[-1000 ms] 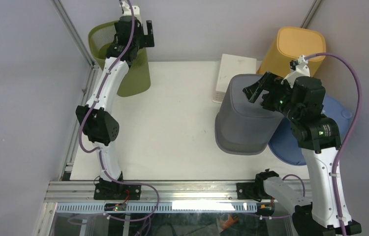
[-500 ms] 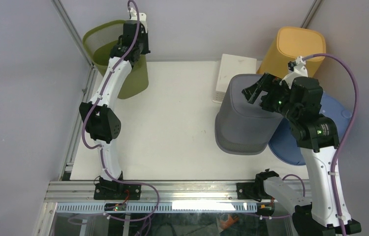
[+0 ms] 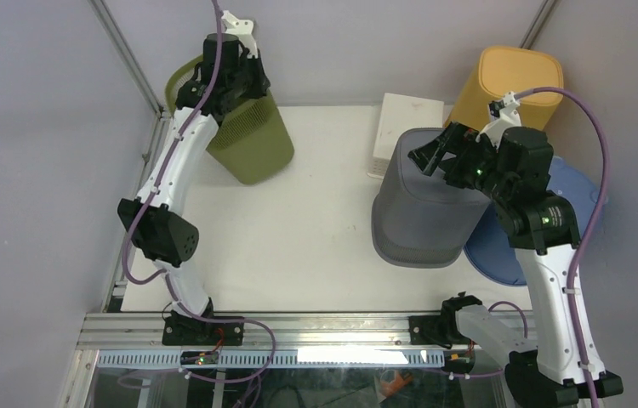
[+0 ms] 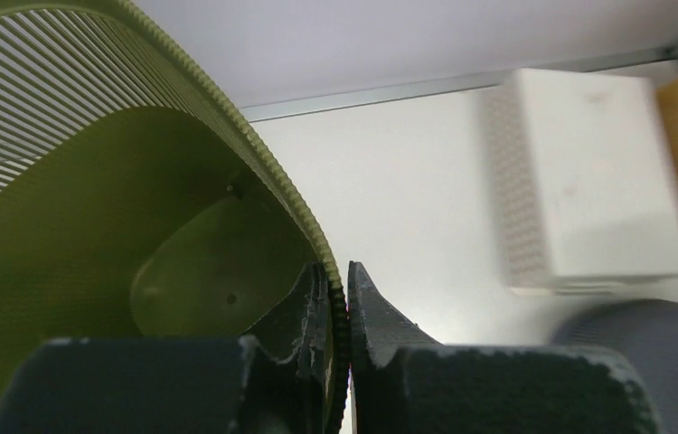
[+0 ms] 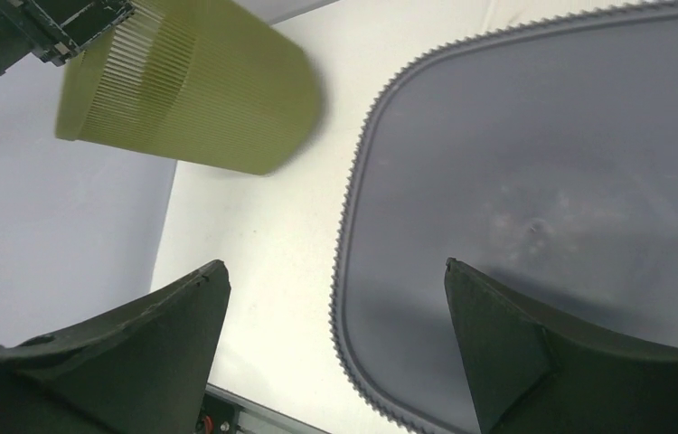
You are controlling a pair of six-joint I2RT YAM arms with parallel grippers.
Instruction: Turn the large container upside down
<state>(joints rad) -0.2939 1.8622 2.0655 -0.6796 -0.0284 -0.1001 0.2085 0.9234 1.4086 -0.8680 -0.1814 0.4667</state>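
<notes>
Two claws and two bins, seen from above and from each wrist. My left claw (image 4: 340, 271) is pinched fully down on the rim of the olive-green slatted wastebasket (image 3: 256, 140), one finger inside the wall and one outside, with only the thin toothed lip between them. The basket hangs tilted at the far left corner of the worktop (image 3: 299, 246), mouth up towards the corner and closed base pointing in towards the middle. I cannot tell whether its lower side touches the surface. I take it to be the container in hand, since the dark grey bin (image 3: 422, 204) at the right edge already sits base up. My right claw (image 3: 436, 146) hovers over that base, spread wide and holding nothing.

Handling, as a judgement: the basket looks like thin moulded plastic, empty and light. Its slatted wall will likely flex, and its broad sides offer no purchase. The ribbed rim is the sensible hold, as the teeth give the pads some bite. A single pinch there lets the body swing and twist, so the roll-over should be slow, setting the mouth down flat

Behind the grey bin stand a white box (image 3: 405, 127) and a yellow container (image 3: 507, 85)
</notes>
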